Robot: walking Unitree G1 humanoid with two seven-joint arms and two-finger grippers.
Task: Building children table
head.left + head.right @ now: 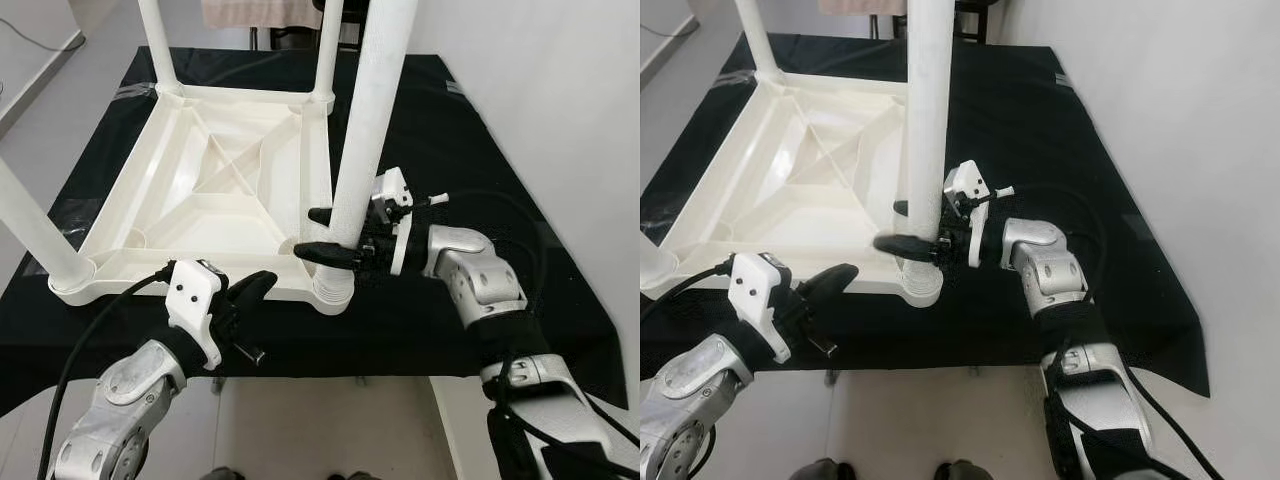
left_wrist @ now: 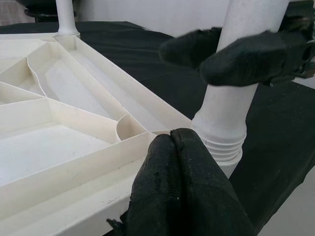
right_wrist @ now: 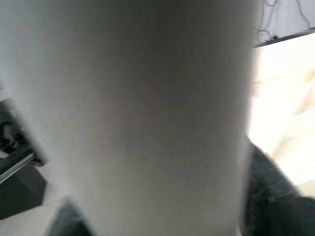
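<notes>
Right gripper (image 1: 322, 234) fingers clasp the upright leg (image 1: 368, 130) just above its corner socket; left gripper (image 1: 250, 290), fingers clenched, waits beside.

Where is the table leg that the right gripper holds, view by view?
Left eye: leg right of centre, upright, right gripper around it.
Right eye: leg centre, rising from the tabletop corner.
Left wrist: leg beyond the shut left gripper.
Right wrist: leg close up, blurred.
Shared landmark: threaded socket.

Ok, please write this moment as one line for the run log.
stage: leg fitting | right gripper: shut on near-right leg above socket | left gripper: shut, beside tabletop edge | tabletop: upside down on black cloth
</notes>
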